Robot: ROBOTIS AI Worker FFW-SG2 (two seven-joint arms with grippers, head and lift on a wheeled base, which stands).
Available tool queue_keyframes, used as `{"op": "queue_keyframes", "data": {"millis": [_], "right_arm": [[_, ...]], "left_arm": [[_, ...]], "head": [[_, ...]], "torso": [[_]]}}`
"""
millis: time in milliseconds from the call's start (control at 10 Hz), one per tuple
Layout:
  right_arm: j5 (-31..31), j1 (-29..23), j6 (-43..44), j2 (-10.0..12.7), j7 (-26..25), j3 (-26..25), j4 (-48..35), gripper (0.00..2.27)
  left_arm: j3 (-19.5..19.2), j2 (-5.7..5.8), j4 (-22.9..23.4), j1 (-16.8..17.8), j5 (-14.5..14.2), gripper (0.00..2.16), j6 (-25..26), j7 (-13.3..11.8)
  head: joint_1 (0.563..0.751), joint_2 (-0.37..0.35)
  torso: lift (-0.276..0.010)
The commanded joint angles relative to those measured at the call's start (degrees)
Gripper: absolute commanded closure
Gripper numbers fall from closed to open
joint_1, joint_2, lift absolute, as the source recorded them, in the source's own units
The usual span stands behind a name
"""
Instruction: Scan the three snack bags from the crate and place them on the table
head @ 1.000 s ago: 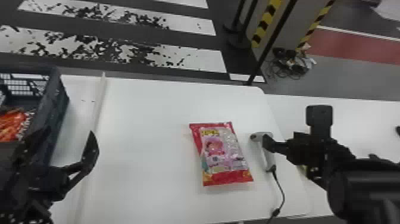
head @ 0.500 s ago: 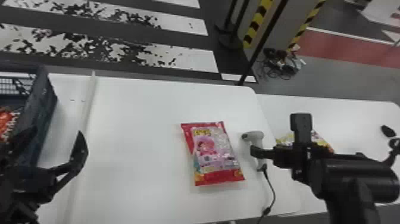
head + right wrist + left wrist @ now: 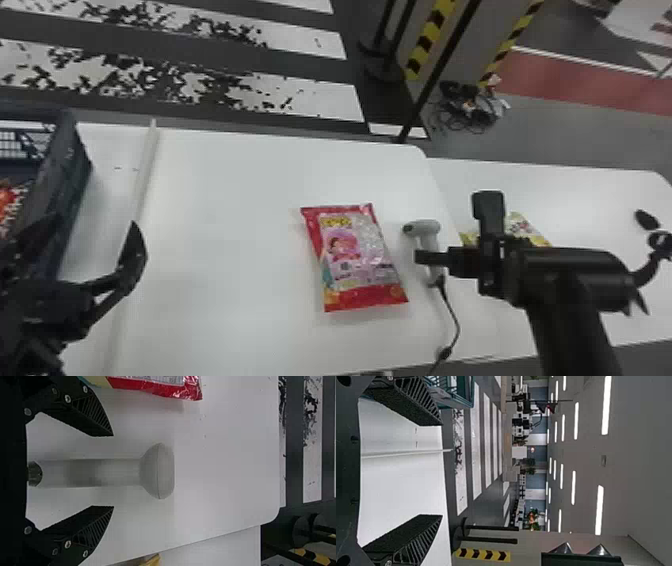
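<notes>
Over the counter (image 3: 225, 225), the right gripper (image 3: 445, 257) has its jaws spread, the scanner (image 3: 426, 227) between them in its wrist view. The snack bag (image 3: 355, 260) lies beside it; the left gripper (image 3: 95, 225), jaws apart, hangs near the crate (image 3: 67, 145).

On table (image 3: 225, 200): snack bag (image 3: 357, 260) between crate (image 3: 65, 170), scanner (image 3: 426, 228).

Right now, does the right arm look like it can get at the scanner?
Yes, most likely. The right claw is open, and its fingers line up on either side of the scanner's handle, with nothing in between. The red snack bag lies off to the left.
</notes>
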State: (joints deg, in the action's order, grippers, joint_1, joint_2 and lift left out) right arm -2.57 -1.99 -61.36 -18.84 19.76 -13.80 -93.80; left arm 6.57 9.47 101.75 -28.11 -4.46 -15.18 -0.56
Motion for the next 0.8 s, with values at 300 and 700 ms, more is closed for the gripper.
{"op": "queue_keyframes", "data": {"millis": [300, 700], "right_arm": [[2.2, 2.7, -0.5, -0.8, -0.4, 1.8, 3.6, 2.21], [2.0, 0.4, -3.3, -0.8, -0.2, 1.0, -2.8, 2.25]], "left_arm": [[0.2, 0.37, -0.6, 0.5, -0.5, 0.04, -0.2, 0.0], [0.1, 0.29, -0.5, 0.5, -0.6, 0.04, -0.3, 0.0]], "head": [[0.695, -0.317], [0.695, -0.313]], "torso": [[-0.062], [-0.062]]}}
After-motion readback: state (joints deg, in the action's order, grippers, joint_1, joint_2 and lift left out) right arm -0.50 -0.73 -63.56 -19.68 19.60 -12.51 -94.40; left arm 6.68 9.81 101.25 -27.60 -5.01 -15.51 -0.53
